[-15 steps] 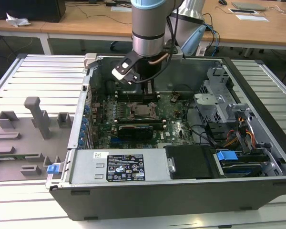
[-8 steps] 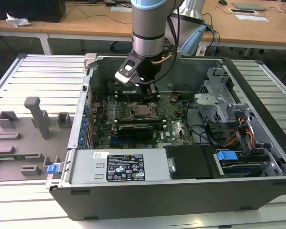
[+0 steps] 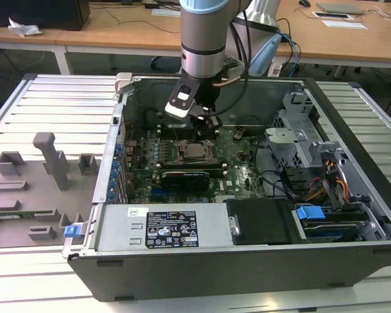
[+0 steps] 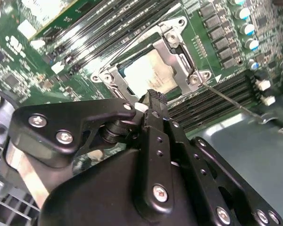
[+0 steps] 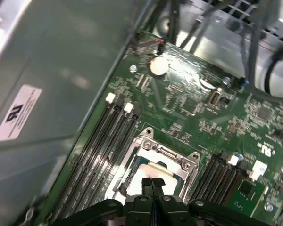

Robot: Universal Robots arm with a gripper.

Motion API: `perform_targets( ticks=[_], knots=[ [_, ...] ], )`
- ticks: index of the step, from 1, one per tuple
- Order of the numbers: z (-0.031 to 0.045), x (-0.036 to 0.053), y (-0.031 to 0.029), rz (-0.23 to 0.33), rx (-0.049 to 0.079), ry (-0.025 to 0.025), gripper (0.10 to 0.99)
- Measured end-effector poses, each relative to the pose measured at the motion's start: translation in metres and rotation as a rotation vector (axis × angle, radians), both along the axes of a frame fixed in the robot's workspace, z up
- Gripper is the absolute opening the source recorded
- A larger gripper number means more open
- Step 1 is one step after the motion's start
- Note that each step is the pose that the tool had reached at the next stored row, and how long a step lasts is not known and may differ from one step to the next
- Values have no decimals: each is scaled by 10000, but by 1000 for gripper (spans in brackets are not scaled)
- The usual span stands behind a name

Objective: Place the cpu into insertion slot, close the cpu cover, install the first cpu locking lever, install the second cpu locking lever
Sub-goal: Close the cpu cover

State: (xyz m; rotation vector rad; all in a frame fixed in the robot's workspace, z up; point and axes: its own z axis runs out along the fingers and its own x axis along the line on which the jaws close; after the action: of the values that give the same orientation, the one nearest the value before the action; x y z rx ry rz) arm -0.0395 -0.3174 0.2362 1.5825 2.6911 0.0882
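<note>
Hovering in the one open computer case, toward its far wall, my gripper is clenched empty just above the socket. One chip lies inside, framed by one cover. The second wrist view adds one thin lever rod.

We cannot read a single word or number with confidence. On the silver power supply box sits a black label with white print and a row of small approval signs. Just beside it is a small white label. The print on both is too fine to make out. In the first wrist view a white sticker on the grey case wall carries a dark mark and lines of blurred print. The green board bears white printed marks, unreadable. In the second wrist view a small white triangle is printed on the board just beside the socket.
</note>
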Motion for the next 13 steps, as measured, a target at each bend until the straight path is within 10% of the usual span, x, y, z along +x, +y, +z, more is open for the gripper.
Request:
perform_targets(
  ticks=[13],
  knots=[
    [-2, 0, 0, 3150, -8, -1, 106]
  ],
)
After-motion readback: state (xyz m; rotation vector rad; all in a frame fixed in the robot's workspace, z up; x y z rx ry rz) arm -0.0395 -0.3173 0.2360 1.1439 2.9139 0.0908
